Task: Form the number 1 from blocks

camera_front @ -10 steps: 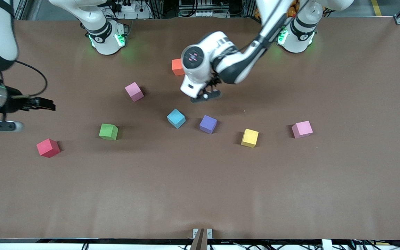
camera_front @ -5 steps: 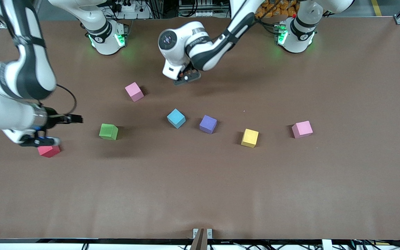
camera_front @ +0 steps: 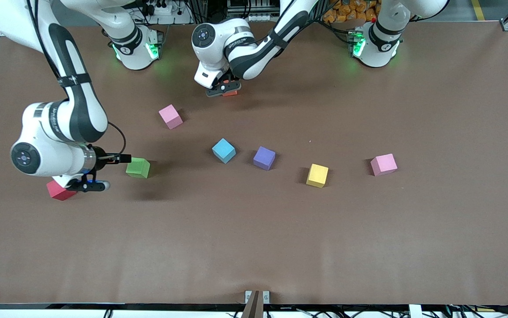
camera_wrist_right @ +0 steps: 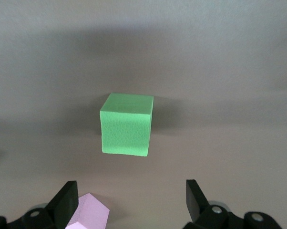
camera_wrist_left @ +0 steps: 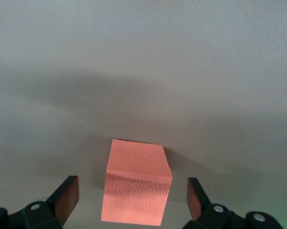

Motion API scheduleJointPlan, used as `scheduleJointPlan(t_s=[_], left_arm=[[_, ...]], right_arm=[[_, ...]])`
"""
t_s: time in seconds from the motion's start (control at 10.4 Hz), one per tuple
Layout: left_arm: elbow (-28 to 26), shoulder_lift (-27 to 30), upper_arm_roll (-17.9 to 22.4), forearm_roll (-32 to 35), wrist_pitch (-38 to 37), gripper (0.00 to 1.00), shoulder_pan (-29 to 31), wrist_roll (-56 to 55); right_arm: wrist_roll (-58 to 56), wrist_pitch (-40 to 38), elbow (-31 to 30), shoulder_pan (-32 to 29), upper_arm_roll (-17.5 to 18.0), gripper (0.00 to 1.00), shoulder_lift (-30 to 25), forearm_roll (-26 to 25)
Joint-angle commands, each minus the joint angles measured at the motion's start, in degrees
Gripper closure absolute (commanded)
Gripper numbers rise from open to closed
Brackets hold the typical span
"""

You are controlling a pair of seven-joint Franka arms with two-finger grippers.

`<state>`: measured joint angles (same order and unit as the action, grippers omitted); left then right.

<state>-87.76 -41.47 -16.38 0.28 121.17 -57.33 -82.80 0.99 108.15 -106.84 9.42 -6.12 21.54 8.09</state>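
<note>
The left gripper [camera_front: 222, 90] is low over the orange block [camera_front: 231, 92], which sits on the worktop [camera_front: 412, 229] farther from the front camera than the light blue block [camera_front: 223, 150]. In the left wrist view its jaws stand wide open, one finger on each side of the orange block [camera_wrist_left: 135, 182] with a gap between pad and cube on both sides, so nothing is gripped.

The right gripper [camera_front: 87, 184] hangs near the green block, toward the right arm's end from the light blue block. Its jaws are also spread wide and hold nothing; the green block [camera_wrist_right: 126, 124] lies ahead of them.

The green block [camera_front: 137, 168] lies beside the right gripper. The purple block [camera_front: 264, 157] sits just beside the light blue block, toward the left arm's end, then the yellow cube [camera_front: 317, 175] and a pink block [camera_front: 383, 164]. Another pink block [camera_front: 170, 116] lies between the orange and green ones.
</note>
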Motion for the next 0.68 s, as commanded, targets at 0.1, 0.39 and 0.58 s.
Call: scheduleJointPlan(t_s=[0.1, 0.39, 0.58], left_arm=[[2.7, -3.2, 0.7, 1.9, 0.6, 0.0, -1.6, -0.8], [3.7, -4.9, 0.7, 2.2, 0.8, 0.0, -2.4, -0.3], [3.6, -5.7, 0.8, 2.4, 0.8, 0.66, -3.0, 0.0]], right_arm=[[0.4, 3.2, -3.1, 1.7, -0.2, 0.0, 0.1, 0.8], [0.4, 7.2, -3.1, 1.9, -0.1, 0.0, 4.4, 0.8], [0.3, 8.8, -2.8, 1.9, -0.2, 0.0, 6.2, 2.4]])
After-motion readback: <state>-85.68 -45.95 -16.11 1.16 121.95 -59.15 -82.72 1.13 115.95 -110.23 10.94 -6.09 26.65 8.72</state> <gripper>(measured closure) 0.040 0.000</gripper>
